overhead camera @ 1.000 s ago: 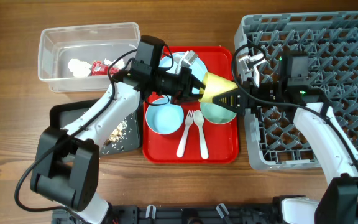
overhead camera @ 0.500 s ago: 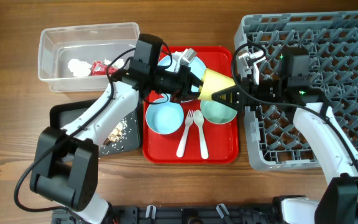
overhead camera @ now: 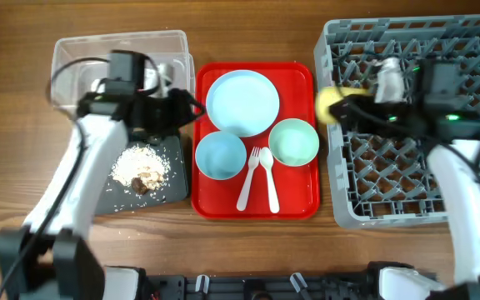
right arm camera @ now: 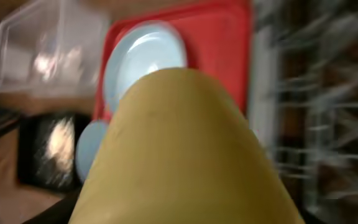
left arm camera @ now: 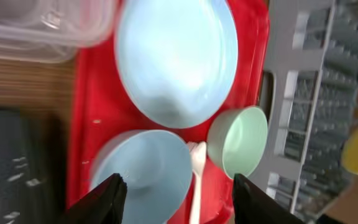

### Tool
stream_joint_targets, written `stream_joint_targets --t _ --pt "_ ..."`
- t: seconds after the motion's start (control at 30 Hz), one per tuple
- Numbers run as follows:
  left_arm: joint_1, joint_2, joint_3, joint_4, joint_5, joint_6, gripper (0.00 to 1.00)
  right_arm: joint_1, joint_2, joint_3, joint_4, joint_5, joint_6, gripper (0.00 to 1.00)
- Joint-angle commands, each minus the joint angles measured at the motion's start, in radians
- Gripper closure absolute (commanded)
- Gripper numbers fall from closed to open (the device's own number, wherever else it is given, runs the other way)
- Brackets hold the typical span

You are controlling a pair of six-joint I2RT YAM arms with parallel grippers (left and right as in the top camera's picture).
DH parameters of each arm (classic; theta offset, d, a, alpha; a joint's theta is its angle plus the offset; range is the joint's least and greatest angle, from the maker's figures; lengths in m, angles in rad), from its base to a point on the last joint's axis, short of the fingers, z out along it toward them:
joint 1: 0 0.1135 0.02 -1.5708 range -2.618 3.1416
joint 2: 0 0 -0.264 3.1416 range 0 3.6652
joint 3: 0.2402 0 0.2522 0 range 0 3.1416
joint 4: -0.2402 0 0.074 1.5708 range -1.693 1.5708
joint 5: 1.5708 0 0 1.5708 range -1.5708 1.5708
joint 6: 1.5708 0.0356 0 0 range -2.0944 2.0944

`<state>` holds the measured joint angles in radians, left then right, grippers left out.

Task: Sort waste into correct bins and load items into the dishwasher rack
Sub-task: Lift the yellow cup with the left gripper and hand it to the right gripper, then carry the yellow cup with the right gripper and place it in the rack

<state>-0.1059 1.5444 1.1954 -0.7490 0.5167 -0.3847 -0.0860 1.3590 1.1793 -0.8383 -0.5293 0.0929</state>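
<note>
- The left tool is held spread and empty, between the tub and the black tray, in which the scraps are seen.
- The plate, the blue bowl and the green bowl are found on the red tray.
- The cup is pinched by the right tool at the left edge of the rack.

Overhead looks straight down on the whole table. Left wrist looks down close on the red tray; right wrist looks past the yellow cup. All share the plate.
</note>
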Motion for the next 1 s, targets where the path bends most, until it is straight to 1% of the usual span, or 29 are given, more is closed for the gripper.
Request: stream_joint_targets --t 0.0,0.07,0.17,0.2,0.3,0.37,0.4,0.47,0.53,0.67,0.77,0.8,0.83,0.87,0.93,0.97 --pt "0.042 -0.085 0.003 -0.019 -0.063 0.041 0.43 -0.084 -0.021 0.137 -0.134 0.382 -0.003 0.78" --pt "0.046 -0.101 0.003 -0.019 -0.069 0.041 0.43 -0.151 -0.021 0.166 -0.174 0.535 -0.002 0.80" --pt "0.046 -0.101 0.003 -0.019 -0.069 0.041 0.43 -0.287 -0.011 0.166 -0.182 0.616 0.070 0.84" --pt "0.046 -0.101 0.003 -0.020 -0.069 0.041 0.42 -0.375 0.003 0.166 -0.175 0.650 0.106 0.86" --pt "0.046 -0.101 0.003 -0.020 -0.069 0.041 0.42 -0.531 0.035 0.166 -0.163 0.661 0.184 0.86" --pt "0.045 -0.101 0.003 -0.020 -0.069 0.041 0.43 -0.631 0.086 0.166 -0.129 0.610 0.235 0.86" --pt "0.045 -0.101 0.003 -0.020 -0.069 0.041 0.42 -0.658 0.114 0.166 -0.112 0.576 0.254 0.86" --pt "0.045 -0.101 0.003 -0.027 -0.069 0.041 0.43 -0.697 0.170 0.166 -0.069 0.528 0.260 0.86" --pt "0.045 -0.101 0.003 -0.032 -0.070 0.041 0.42 -0.713 0.226 0.166 -0.035 0.529 0.276 0.87" --pt "0.045 -0.101 0.003 -0.034 -0.069 0.041 0.43 -0.727 0.336 0.165 0.005 0.563 0.278 0.87" --pt "0.045 -0.101 0.003 -0.034 -0.069 0.041 0.43 -0.727 0.385 0.165 0.007 0.595 0.280 0.87" --pt "0.045 -0.101 0.003 -0.034 -0.069 0.041 0.43 -0.727 0.386 0.165 0.004 0.600 0.278 0.86" --pt "0.045 -0.101 0.003 -0.034 -0.070 0.041 0.43 -0.727 0.384 0.165 0.006 0.595 0.277 0.80" --pt "0.045 -0.101 0.003 -0.034 -0.069 0.041 0.43 -0.727 0.384 0.166 0.012 0.587 0.277 0.83" --pt "0.045 -0.101 0.003 -0.035 -0.069 0.041 0.43 -0.727 0.378 0.166 0.009 0.580 0.276 0.96" --pt "0.045 -0.101 0.003 -0.035 -0.069 0.041 0.43 -0.727 0.364 0.169 0.008 0.580 0.277 0.96"
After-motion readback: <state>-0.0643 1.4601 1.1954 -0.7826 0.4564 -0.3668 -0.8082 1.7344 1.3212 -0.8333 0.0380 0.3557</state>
